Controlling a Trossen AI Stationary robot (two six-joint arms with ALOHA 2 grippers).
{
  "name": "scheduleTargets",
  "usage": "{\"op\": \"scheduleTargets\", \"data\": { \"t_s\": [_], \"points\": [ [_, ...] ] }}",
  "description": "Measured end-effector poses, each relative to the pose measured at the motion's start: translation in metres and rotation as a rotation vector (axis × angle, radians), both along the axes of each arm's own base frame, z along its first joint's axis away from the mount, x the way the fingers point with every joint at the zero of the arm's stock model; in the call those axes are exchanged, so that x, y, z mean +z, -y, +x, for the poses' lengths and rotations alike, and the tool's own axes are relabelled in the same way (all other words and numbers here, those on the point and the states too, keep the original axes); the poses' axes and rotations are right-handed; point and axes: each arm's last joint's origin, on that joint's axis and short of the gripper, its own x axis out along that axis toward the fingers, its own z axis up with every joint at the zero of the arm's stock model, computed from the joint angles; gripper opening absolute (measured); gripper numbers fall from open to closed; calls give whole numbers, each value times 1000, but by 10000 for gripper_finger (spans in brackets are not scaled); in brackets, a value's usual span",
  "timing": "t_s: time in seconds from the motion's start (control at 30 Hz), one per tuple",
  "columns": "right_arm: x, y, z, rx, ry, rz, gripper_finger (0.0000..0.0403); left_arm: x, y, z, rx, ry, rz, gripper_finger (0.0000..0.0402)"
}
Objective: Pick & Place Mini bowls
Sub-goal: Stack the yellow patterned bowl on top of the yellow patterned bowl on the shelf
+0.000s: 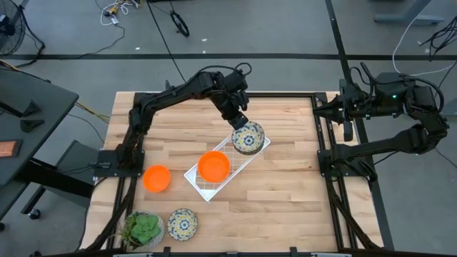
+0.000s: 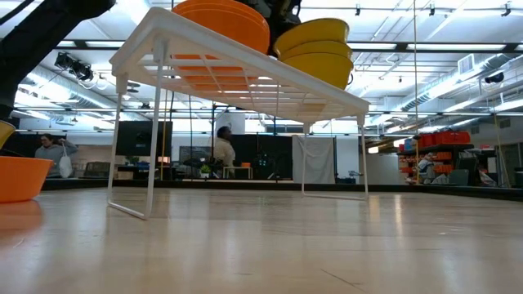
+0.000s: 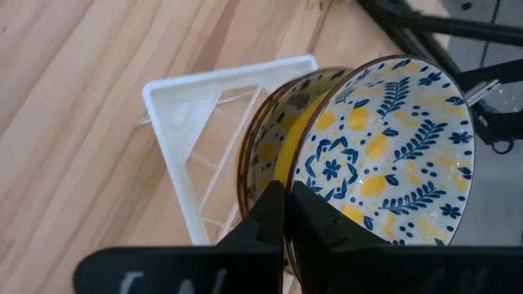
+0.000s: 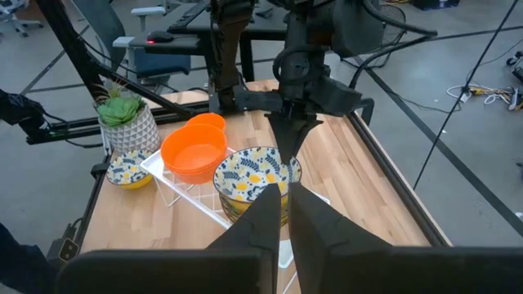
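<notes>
Low view shows a pale wooden table [image 2: 270, 245], people beyond; left pincer [image 1: 241, 120] pinching the floral bowl [image 1: 248, 138].

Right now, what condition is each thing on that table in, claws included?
Left claw: shut on the patterned bowl's rim.
Patterned bowl: nested on another, atop the rack.
Orange bowl: upright on the rack.
Rack: standing on its legs.
Right claw: shut, empty, at the table's right edge.

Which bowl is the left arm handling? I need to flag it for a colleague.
Find the white wire grid rack mid-table. On its far end, by the left gripper, sits a white mini bowl with blue-and-yellow floral pattern. Its rack neighbour is a plain orange mini bowl.
</notes>
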Motion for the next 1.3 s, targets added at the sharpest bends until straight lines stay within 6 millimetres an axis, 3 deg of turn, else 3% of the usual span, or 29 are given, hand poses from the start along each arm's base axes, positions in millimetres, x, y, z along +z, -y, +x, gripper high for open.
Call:
{"op": "scheduleTargets", "data": {
  "t_s": [0.97, 1.3],
  "points": [
    [0, 0, 0, 0, 0, 0, 32, -4, 2, 4, -1, -16, 55, 15],
    [0, 0, 0, 0, 1, 0, 32, -4, 2, 4, 5, -16, 66, 50]
  ]
}}
